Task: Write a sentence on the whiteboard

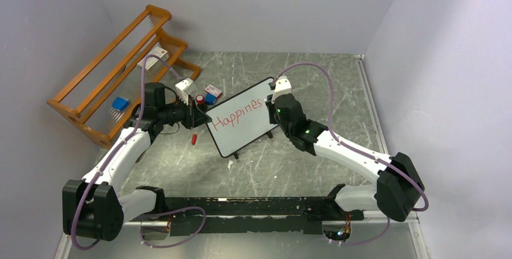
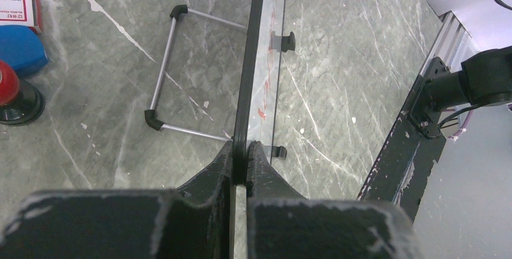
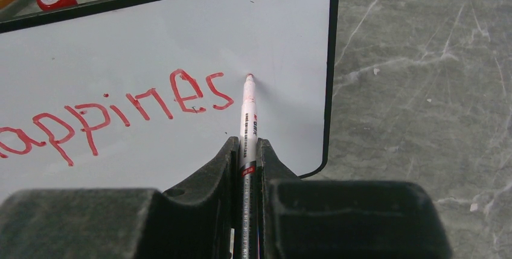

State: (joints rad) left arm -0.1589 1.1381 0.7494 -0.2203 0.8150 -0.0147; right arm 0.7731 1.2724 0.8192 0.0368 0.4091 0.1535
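Note:
The whiteboard (image 1: 240,124) stands tilted on the table, white with a thin black frame (image 2: 247,60). My left gripper (image 2: 246,149) is shut on the board's left edge. Red lettering, the sentence (image 1: 236,113), reads "Happines" on the board (image 3: 151,66). My right gripper (image 3: 246,145) is shut on a white marker (image 3: 248,114) with a red tip. The marker's tip touches the board just right of the last "s" (image 3: 218,91). In the top view the right gripper (image 1: 277,99) sits at the board's upper right corner.
An orange wooden rack (image 1: 115,72) stands at the back left. A red cap (image 1: 194,138) lies on the table by the left gripper. A red-topped bottle (image 2: 12,93), a blue thing (image 2: 21,51) and small boxes (image 1: 212,92) sit behind the board. Its wire stand (image 2: 166,72) rests behind it.

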